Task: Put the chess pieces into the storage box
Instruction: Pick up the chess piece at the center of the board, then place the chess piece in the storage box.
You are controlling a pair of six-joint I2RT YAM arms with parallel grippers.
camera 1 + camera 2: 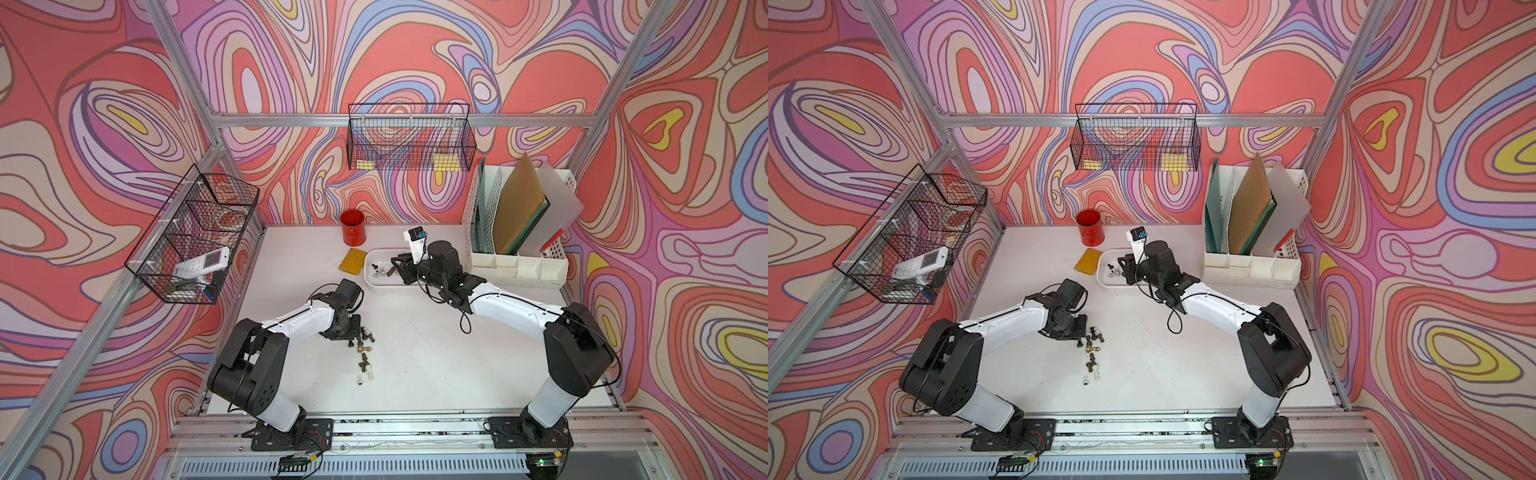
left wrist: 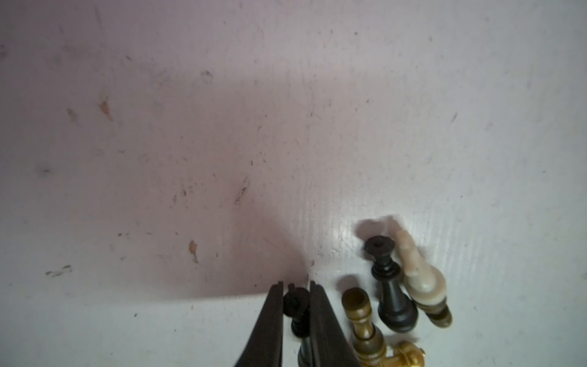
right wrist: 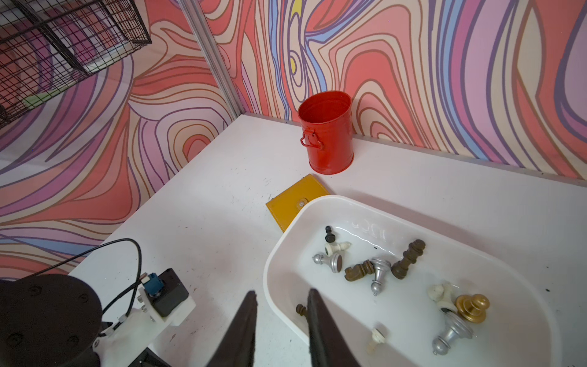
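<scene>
In both top views the box (image 1: 368, 266) sits at about 12 o'clock from the middle of the table (image 1: 457, 365), near the back wall. A red cup (image 1: 352, 237) stands at its 11 o'clock. A yellow wallet (image 1: 352, 261) lies at its 9 o'clock with an edge at the rim, and the organiser (image 1: 515, 266) stands at its 3 o'clock. About eleven pieces (image 3: 379, 275) lie inside the box: silver, white, bronze, gold and one black pawn.

The right gripper (image 3: 282, 294) hangs over the box, released, its fingers apart with nothing between them. From the right wrist, one fingertip shows against the box's floor and the other against the table.

The loose pieces (image 1: 363, 360) are strung out on the table at about 8 o'clock from its middle, well apart from the box, with two white ones at the string's 6 o'clock end. The left gripper (image 2: 294, 285) is down at the string's 11 o'clock end. It grasps a black piece (image 2: 297, 306) — the two fingers (image 2: 270, 324) press on either side of its head. Whether that piece is clear of the table I cannot tell. Just beside it are a bronze piece (image 2: 362, 321), a second black piece (image 2: 392, 298), a white piece (image 2: 419, 279) and a gold piece (image 2: 408, 357) cut off by the picture's edge.
</scene>
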